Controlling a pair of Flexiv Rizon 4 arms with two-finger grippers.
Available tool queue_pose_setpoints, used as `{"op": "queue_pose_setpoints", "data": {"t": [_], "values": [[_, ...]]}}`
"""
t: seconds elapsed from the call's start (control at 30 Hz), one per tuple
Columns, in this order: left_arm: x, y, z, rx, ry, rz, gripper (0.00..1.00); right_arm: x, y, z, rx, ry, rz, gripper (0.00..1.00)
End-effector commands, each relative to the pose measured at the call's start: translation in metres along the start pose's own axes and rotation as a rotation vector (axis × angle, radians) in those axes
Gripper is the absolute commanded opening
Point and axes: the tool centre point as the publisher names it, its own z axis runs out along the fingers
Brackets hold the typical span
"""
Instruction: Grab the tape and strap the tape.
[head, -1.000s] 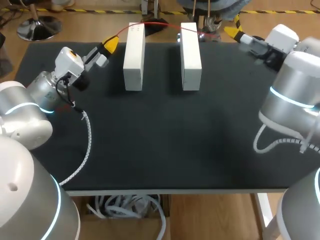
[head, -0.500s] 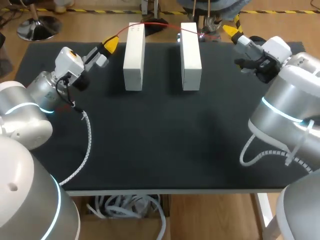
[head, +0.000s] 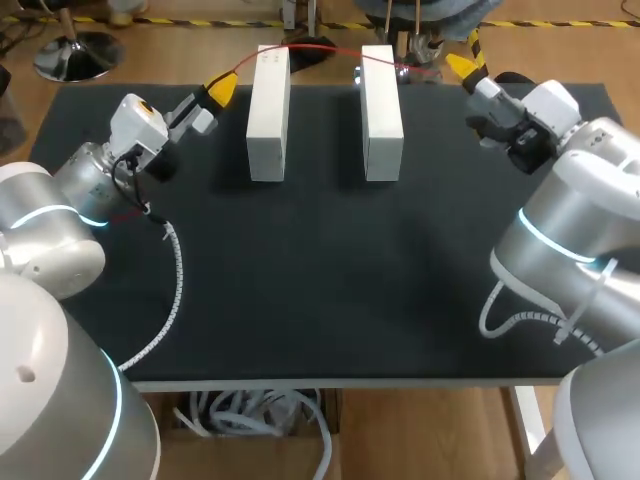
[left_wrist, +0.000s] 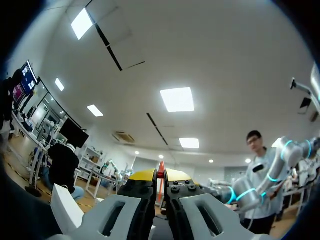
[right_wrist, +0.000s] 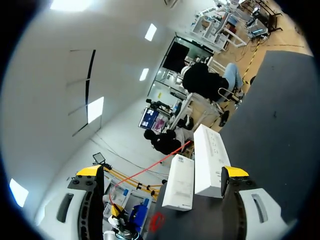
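Two blocks (head: 268, 110) carry the tape (head: 322, 47) across their tops. Left tool (head: 222, 90) pinches its end, left of blocks. Right tool (head: 472, 85) wide open, empty, right of blocks: centre on tape before closing.

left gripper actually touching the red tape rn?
Touching. The left wrist view shows the red tape clamped between the shut yellow tips of the left gripper, one pressing it from each side.

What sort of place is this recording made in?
Probably a robot test bench in a lab. A black table bears two white blocks, with a red tape stretched across them. The left gripper is shut on the tape and the right gripper is open.
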Motion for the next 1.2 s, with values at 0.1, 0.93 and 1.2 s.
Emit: {"op": "queue_pose_setpoints", "data": {"t": [0.1,0.93,1.2], "values": [[0.0,0.001,0.0,0.002,0.0,0.001,0.0,-0.002,0.004,0.006,-0.016,-0.024,0.148,1.0],[0.0,0.001,0.0,0.002,0.0,0.001,0.0,0.01,-0.002,0.031,-0.223,-0.044,0.948,1.0],[0.0,0.001,0.0,0.002,0.0,0.001,0.0,0.013,-0.006,0.042,-0.275,0.001,0.893,1.0]]}}
